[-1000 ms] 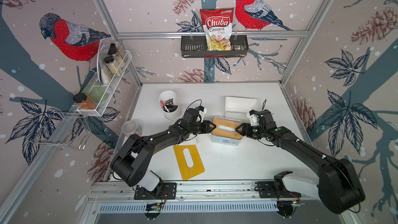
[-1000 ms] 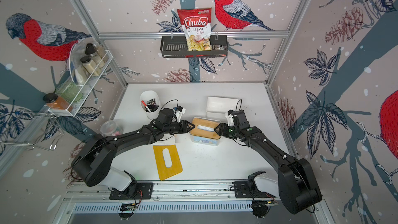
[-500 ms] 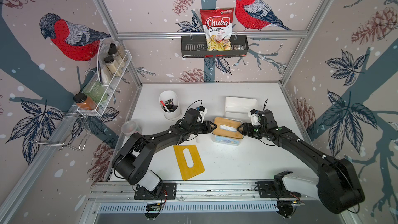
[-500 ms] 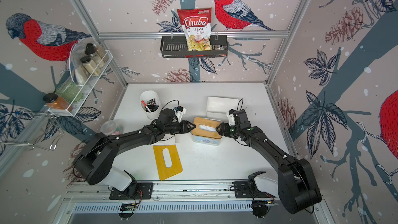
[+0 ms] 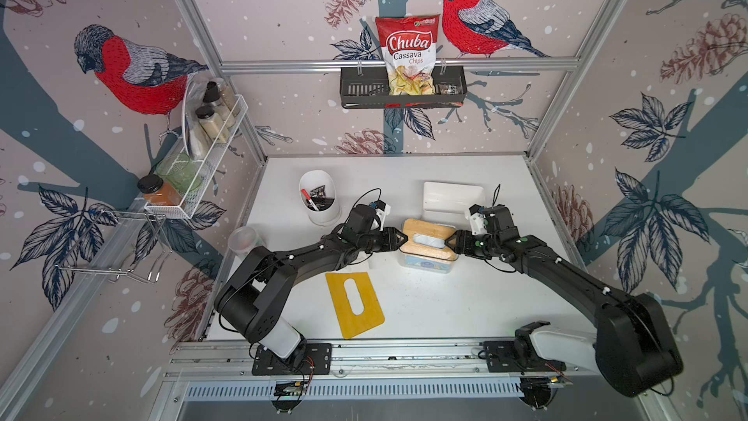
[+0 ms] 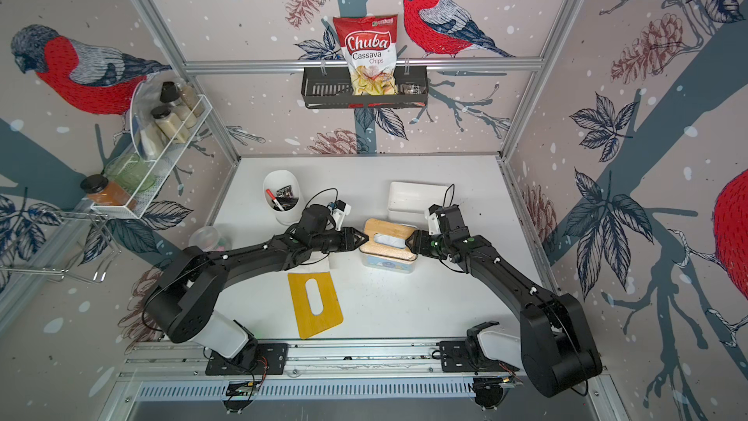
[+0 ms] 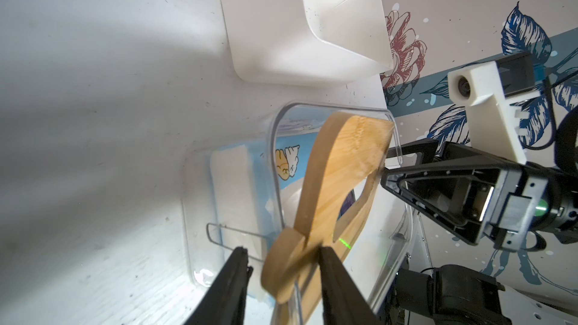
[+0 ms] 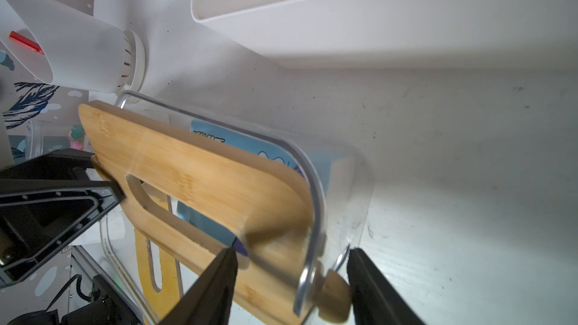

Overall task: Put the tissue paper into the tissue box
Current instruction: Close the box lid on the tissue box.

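already boxed, lid askew

the tissue paper [image 7: 233, 189] lies inside the clear tissue box [image 7: 275, 139], so the two arms likely sit at opposite ends to level the tilted wooden lid [image 7: 341, 164] onto the rim. left gripper [image 7: 283, 250]: jaws part open, straddling the lid's end, one finger against the wood, a gap at the other. right gripper [image 8: 291, 251]: jaws wider, around the lid's far end and the box wall; whether it pinches them i cannot tell.
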Available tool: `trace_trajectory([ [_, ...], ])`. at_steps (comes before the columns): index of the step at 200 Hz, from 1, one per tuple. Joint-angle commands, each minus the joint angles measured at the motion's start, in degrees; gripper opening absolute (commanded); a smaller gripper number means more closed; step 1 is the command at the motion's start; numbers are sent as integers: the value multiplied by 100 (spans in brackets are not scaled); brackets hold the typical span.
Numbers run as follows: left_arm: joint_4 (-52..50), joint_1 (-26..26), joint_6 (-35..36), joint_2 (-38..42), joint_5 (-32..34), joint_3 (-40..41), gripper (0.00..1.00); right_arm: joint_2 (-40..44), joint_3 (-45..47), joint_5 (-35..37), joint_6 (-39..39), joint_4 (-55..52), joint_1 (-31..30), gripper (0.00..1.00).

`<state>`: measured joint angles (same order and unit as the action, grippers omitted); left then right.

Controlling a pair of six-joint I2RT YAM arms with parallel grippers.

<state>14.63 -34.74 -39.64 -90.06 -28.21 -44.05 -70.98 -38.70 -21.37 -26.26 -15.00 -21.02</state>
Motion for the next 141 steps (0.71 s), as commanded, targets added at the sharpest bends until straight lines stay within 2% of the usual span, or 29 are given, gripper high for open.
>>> trace_trajectory([
  [1,-76,99,57,39,-15,-60,47,-43,-67,-87,160,15,44,61],
  [40,105,343,78,4,-134,-166,57,-56,-102,-105,222,-28,61,61],
  [76,222,336,139,-254,-264,-425,58,-56,-144,-105,262,-77,62,61],
  [141,419,232,554,-433,-77,-560,41,-239,-160,-227,253,-38,56,61],
])
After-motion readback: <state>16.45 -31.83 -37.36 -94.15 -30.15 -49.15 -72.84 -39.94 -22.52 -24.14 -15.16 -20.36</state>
